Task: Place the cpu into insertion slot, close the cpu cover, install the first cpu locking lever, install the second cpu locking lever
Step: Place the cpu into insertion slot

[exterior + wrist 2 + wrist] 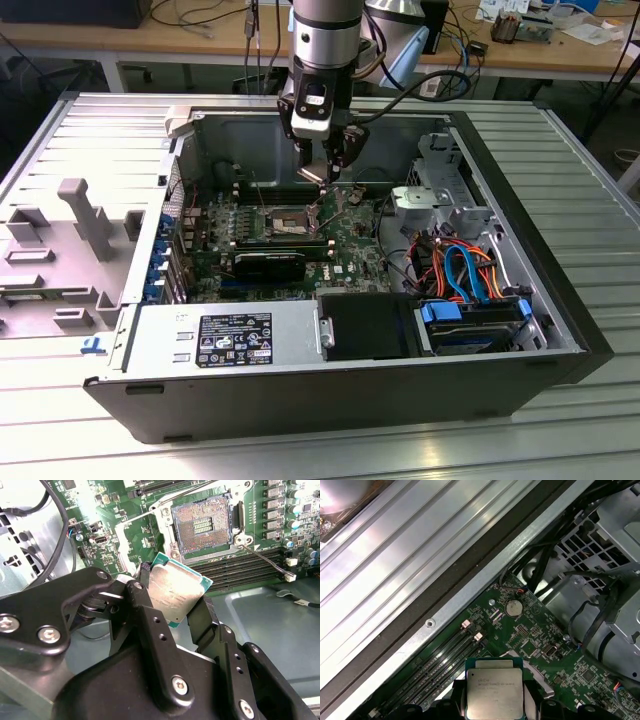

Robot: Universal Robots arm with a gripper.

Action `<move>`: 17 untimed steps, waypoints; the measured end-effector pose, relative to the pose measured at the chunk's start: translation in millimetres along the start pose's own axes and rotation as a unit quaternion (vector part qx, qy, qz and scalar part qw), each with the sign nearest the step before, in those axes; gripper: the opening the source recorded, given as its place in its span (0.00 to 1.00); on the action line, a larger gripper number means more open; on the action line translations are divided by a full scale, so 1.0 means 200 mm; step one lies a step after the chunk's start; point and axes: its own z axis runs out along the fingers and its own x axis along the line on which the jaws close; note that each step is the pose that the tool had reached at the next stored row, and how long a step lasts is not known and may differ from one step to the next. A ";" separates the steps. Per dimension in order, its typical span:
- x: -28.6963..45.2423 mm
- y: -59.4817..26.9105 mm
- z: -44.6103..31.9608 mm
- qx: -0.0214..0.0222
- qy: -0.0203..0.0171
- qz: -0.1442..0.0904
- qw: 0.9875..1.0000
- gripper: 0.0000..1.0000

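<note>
The end effector (172, 607) is clamped on the cpu (177, 592). Its black fingers (150, 615) press two opposite edges, and the silvery top shows in both wrist views. In the exterior view it hangs inside the open computer case (300, 400), above the green motherboard (350, 262). The cpu is apart from the insertion slot (202, 525), whose tan contact field lies uncovered. The case sits on a ribbed metal table (590, 200).

Silvery-grey square cpu (177, 594) edged in green, black fingers (145, 612), tan-gold insertion slot (202, 522), green circuit board (132, 537), blue and orange cables (455, 272).
</note>
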 end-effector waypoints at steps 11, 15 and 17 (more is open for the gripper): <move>0.000 0.000 0.000 0.001 -0.001 0.004 1.000 0.54; 0.000 0.000 0.000 0.001 -0.001 0.005 1.000 0.54; 0.000 0.000 0.000 0.001 -0.001 0.006 1.000 0.54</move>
